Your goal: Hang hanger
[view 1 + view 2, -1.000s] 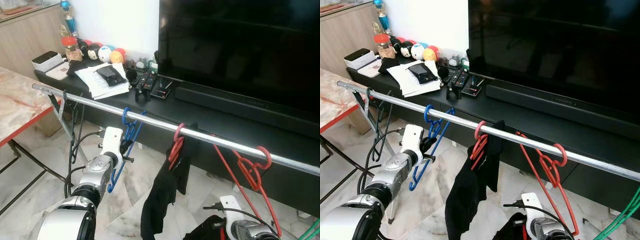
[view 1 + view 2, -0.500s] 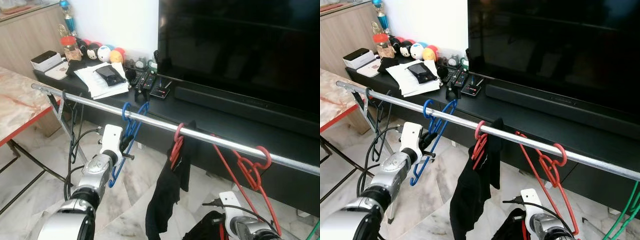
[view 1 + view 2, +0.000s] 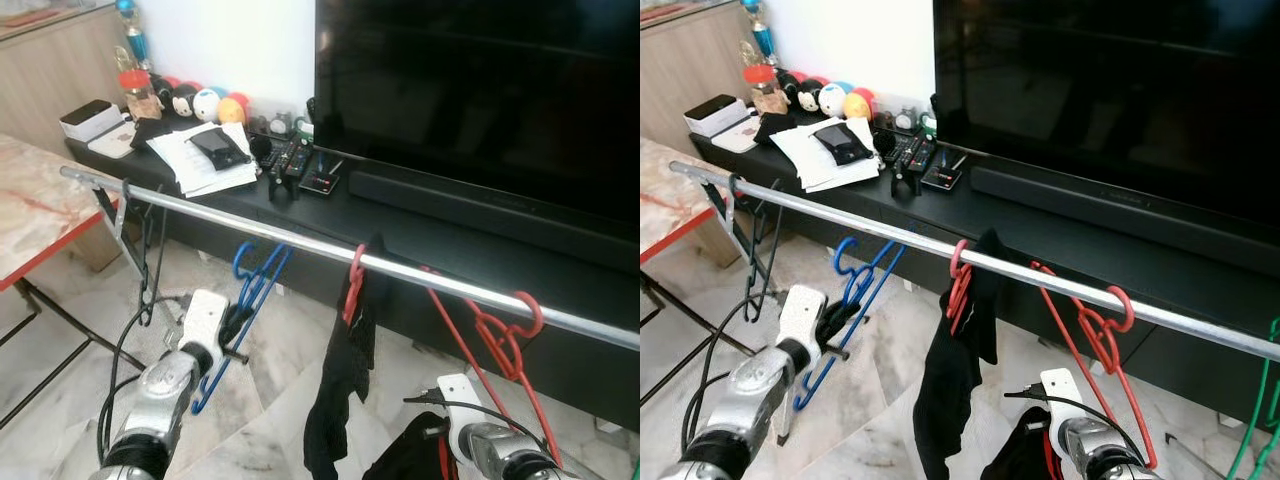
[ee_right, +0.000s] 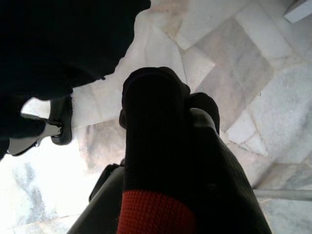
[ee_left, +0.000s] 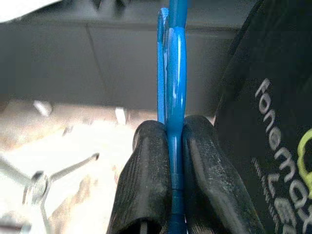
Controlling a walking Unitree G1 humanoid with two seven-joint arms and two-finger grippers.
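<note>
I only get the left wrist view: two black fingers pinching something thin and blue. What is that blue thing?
Observer: It is a blue hanger, held by the left gripper.
Operator: Is it hanging on anything?
Observer: No. Its hook sits just below the metal rail, not over it.
Operator: Is anything else on that rail?
Observer: A red hanger carrying a black garment hangs on the rail to the right of the blue one.

Silver arms — black cables, white wrist housings.
</note>
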